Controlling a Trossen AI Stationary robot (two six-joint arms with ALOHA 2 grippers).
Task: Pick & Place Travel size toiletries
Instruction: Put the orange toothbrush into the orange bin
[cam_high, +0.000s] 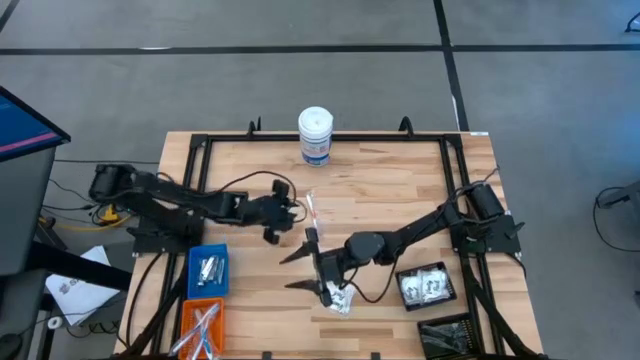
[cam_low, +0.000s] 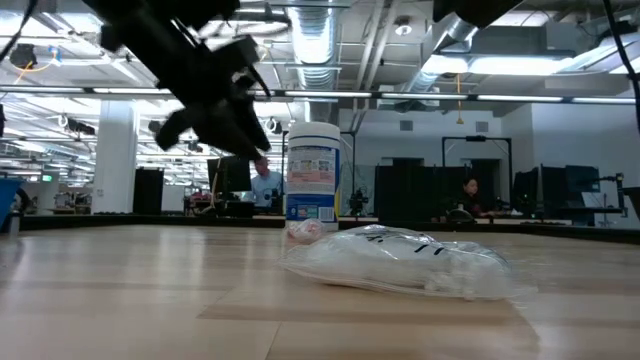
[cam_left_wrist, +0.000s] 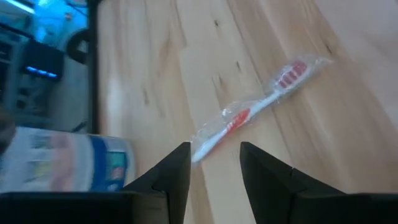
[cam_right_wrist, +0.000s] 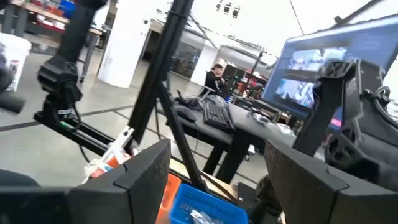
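Note:
A white-and-red toothbrush in a clear wrapper (cam_left_wrist: 258, 111) lies flat on the wooden table (cam_high: 400, 190), in front of the white canister (cam_high: 315, 135). My left gripper (cam_left_wrist: 214, 168) hovers open just short of its handle end, slanting down, with nothing between the fingers; in the high view it (cam_high: 293, 207) is left of the toothbrush (cam_high: 310, 212). A clear crinkly packet with white contents (cam_low: 400, 262) lies flat near the front edge. My right gripper (cam_high: 292, 272) hangs open above the table beside that packet (cam_high: 341, 298), pointing toward the left edge.
A blue bin (cam_high: 208, 270) with silver tubes and an orange bin (cam_high: 200, 325) stand at the front left. Two black bins (cam_high: 428, 285) stand at the front right, one holding clear packets. A black frame (cam_high: 200, 150) runs round the table. People sit in the room behind.

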